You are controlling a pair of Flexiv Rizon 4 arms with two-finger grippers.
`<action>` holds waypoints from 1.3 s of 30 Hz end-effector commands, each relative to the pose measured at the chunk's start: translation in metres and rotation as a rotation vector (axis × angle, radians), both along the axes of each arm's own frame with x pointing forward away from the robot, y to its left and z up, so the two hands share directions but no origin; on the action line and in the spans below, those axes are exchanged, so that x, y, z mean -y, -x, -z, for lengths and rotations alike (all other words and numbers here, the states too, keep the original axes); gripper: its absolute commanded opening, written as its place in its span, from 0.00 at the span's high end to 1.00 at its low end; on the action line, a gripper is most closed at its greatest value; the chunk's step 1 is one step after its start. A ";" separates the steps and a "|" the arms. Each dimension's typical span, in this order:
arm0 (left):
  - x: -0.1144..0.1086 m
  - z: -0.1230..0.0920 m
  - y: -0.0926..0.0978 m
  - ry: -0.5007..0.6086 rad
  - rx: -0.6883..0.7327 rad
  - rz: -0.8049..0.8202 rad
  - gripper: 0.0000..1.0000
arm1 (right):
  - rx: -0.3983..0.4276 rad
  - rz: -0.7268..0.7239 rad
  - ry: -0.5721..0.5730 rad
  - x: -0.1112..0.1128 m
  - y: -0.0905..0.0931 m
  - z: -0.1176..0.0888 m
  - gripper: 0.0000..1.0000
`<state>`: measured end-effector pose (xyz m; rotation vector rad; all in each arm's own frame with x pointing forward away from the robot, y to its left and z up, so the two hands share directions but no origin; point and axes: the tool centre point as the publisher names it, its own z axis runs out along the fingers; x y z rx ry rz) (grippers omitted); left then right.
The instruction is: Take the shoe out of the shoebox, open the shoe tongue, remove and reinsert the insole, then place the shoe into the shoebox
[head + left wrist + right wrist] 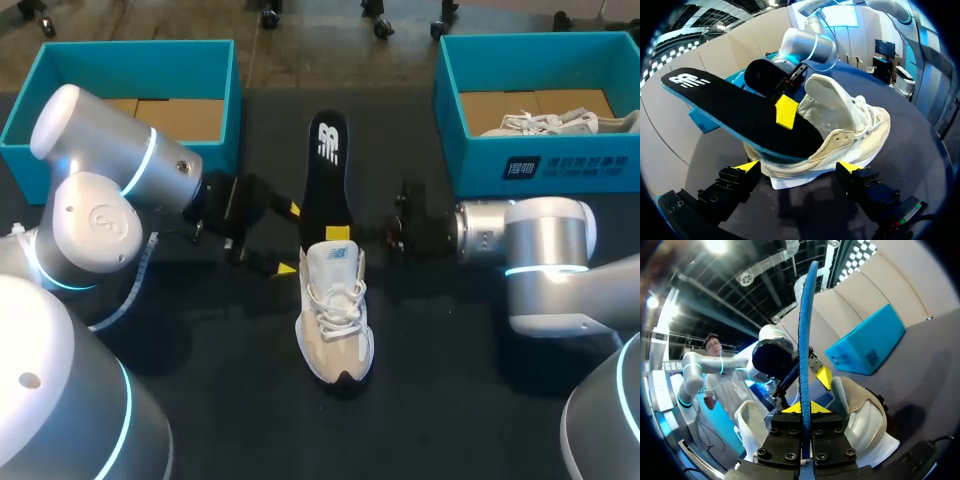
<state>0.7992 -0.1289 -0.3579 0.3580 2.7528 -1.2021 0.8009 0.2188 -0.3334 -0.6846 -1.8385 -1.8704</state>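
2 shoeboxes (480, 160) beyond shoe (335, 320), insole (325, 190) between fingers (822, 408)

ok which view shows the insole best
Left wrist view: the insole spans its left half, black top and blue edge, front end in the shoe. Head view shows it smaller, from above. Right wrist view sees only its edge, clamped in the right gripper.

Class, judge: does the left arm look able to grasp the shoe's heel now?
Probably yes: the left gripper, open, faces the shoe at its heel, nothing between; the right gripper grips the insole above.
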 end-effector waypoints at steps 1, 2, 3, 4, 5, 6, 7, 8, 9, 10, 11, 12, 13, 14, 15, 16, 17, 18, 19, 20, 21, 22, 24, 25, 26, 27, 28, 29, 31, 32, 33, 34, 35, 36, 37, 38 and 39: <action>-0.002 -0.002 -0.001 0.001 0.007 -0.004 0.00 | -0.017 -0.004 0.007 -0.002 0.005 0.004 1.00; -0.002 -0.002 -0.002 0.001 0.009 -0.005 0.00 | -0.020 -0.004 0.008 -0.002 0.006 0.005 1.00; -0.002 -0.003 -0.003 0.002 0.010 -0.006 0.00 | -0.025 -0.005 0.010 -0.002 0.008 0.006 1.00; -0.002 -0.003 -0.003 0.003 0.011 -0.007 0.00 | -0.032 -0.005 0.013 -0.002 0.009 0.007 1.00; -0.002 -0.003 -0.003 0.004 0.013 -0.008 0.00 | -0.033 -0.004 0.013 -0.002 0.010 0.007 1.00; -0.002 -0.003 -0.004 0.004 0.014 -0.008 0.00 | -0.033 -0.003 0.012 -0.002 0.011 0.008 1.00; -0.002 -0.002 -0.004 0.004 0.015 -0.008 0.00 | -0.039 -0.002 0.012 -0.002 0.011 0.009 1.00; -0.002 -0.002 -0.004 0.004 0.015 -0.007 0.00 | -0.042 -0.002 0.013 -0.003 0.012 0.009 1.00; -0.002 -0.002 -0.004 0.004 0.015 -0.007 0.00 | -0.050 -0.004 0.015 -0.003 0.012 0.011 1.00; -0.002 -0.002 -0.004 0.004 0.015 -0.007 0.00 | -0.053 -0.005 0.017 -0.003 0.013 0.011 1.00; -0.002 -0.002 -0.004 0.004 0.015 -0.007 0.00 | -0.062 -0.004 0.024 -0.003 0.014 0.013 1.00; -0.002 -0.002 -0.004 0.004 0.015 -0.007 0.00 | -0.063 -0.004 0.025 -0.003 0.015 0.014 1.00; -0.002 -0.002 -0.004 0.004 0.015 -0.007 0.00 | -0.069 0.001 0.026 -0.003 0.016 0.015 1.00; -0.002 -0.002 -0.004 0.004 0.015 -0.007 0.00 | -0.075 0.003 0.030 -0.002 0.017 0.016 1.00; -0.002 -0.002 -0.004 0.004 0.015 -0.007 0.00 | -0.077 0.004 0.032 -0.002 0.017 0.016 1.00; -0.002 -0.002 -0.004 0.004 0.015 -0.007 0.00 | -0.085 0.005 0.039 -0.002 0.019 0.017 1.00; -0.002 -0.002 -0.004 0.004 0.015 -0.007 0.00 | -0.086 0.005 0.038 -0.002 0.020 0.017 1.00; -0.002 -0.002 -0.004 0.004 0.015 -0.007 0.00 | -0.093 0.010 0.038 -0.001 0.022 0.018 1.00; -0.002 -0.002 -0.004 0.004 0.015 -0.007 0.00 | -0.095 0.011 0.039 -0.001 0.022 0.019 1.00; -0.002 -0.002 -0.004 0.004 0.015 -0.007 0.00 | -0.098 0.016 0.041 -0.001 0.023 0.019 1.00; -0.002 -0.002 -0.004 0.004 0.015 -0.007 0.00 | -0.099 0.019 0.042 -0.001 0.024 0.019 1.00; -0.002 -0.002 -0.004 0.004 0.015 -0.007 0.00 | -0.098 0.025 0.043 -0.001 0.024 0.020 1.00; -0.002 -0.002 -0.004 0.004 0.015 -0.007 0.00 | -0.087 0.039 0.040 0.000 0.025 0.019 1.00; -0.002 -0.002 -0.004 0.004 0.015 -0.007 0.00 | -0.079 0.047 0.039 0.000 0.025 0.018 1.00; -0.002 -0.002 -0.004 0.004 0.015 -0.007 0.00 | -0.071 0.050 0.040 0.000 0.024 0.017 1.00; -0.002 -0.002 -0.004 0.004 0.015 -0.007 0.00 | -0.066 0.052 0.040 -0.001 0.023 0.016 1.00; -0.002 -0.002 -0.004 0.004 0.015 -0.007 0.00 | -0.061 0.054 0.041 -0.001 0.022 0.014 0.91; -0.002 -0.002 -0.004 0.004 0.015 -0.007 0.00 | -0.051 0.054 0.041 -0.002 0.021 0.013 0.77; -0.002 -0.002 -0.004 0.004 0.015 -0.007 0.00 | -0.045 0.053 0.045 -0.004 0.019 0.010 0.72; -0.002 -0.002 -0.004 0.004 0.015 -0.007 0.00 | -0.038 0.052 0.045 -0.005 0.018 0.008 0.72; -0.002 -0.002 -0.004 0.004 0.015 -0.007 0.00 | -0.033 0.051 0.047 -0.006 0.018 0.007 0.72; -0.002 -0.002 -0.004 0.004 0.015 -0.007 0.00 | -0.028 0.050 0.048 -0.007 0.017 0.005 0.71; -0.002 -0.002 -0.004 0.004 0.015 -0.007 0.00 | -0.023 0.049 0.048 -0.007 0.017 0.004 0.71; -0.002 -0.002 -0.004 0.004 0.015 -0.007 0.00 | -0.019 0.048 0.049 -0.008 0.017 0.003 0.73; -0.002 -0.002 -0.004 0.004 0.015 -0.007 0.00 | -0.009 0.049 0.047 -0.008 0.016 0.001 0.72; -0.002 -0.002 -0.004 0.004 0.015 -0.007 0.00 | -0.004 0.050 0.045 -0.008 0.016 0.000 0.72; -0.002 -0.002 -0.004 0.004 0.015 -0.007 0.00 | -0.001 0.050 0.045 -0.008 0.016 -0.001 0.71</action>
